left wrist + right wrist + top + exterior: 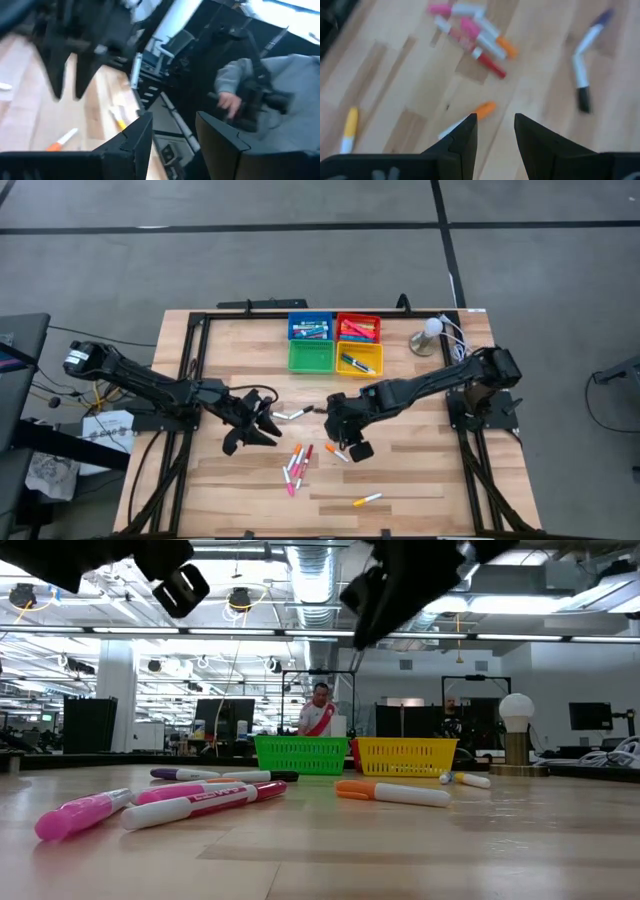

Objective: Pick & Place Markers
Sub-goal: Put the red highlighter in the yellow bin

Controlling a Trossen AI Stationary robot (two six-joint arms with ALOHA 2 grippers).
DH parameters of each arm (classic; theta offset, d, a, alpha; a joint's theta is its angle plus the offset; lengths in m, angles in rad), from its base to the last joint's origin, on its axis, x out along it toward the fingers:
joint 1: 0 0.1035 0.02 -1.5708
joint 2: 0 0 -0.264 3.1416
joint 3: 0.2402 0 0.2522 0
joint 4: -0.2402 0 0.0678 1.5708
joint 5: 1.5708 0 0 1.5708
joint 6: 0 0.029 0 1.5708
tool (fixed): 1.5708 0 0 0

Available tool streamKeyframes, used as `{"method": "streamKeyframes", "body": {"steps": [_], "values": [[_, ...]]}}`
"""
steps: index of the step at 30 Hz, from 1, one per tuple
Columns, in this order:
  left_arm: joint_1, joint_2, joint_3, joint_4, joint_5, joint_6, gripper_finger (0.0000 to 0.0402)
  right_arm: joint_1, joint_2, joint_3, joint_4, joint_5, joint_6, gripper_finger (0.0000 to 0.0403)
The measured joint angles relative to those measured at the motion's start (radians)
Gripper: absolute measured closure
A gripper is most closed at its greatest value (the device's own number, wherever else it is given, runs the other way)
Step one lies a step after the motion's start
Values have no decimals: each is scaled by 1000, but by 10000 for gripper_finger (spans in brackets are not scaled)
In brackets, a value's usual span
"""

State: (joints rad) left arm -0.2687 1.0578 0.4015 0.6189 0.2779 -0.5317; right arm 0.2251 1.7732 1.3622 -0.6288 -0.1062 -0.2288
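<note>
While both arms hang over mid-counter (420,480), we see from above loose markers (297,465) between them and others in the trays (335,340). Only the wrist cameras show each end effector, left (172,137) and right (495,131), parted narrowly and empty. A person's hand (229,103) appears in the left wrist camera alone.

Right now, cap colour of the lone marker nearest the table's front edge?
Yellow cap on the lone marker; the high view shows it best.
</note>
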Motion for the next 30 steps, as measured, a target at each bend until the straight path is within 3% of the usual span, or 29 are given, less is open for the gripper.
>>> {"method": "streamKeyframes", "body": {"steps": [9,24,30], "values": [[-1,-87,-4,18,137,94,251,24,160,59,35,-1,-92,282],[-3,-261,-179,41,146,105,251,72,360,339,-5,1,-234,282],[0,-342,-249,81,175,109,251,55,393,366,-39,-11,-251,282]]}}
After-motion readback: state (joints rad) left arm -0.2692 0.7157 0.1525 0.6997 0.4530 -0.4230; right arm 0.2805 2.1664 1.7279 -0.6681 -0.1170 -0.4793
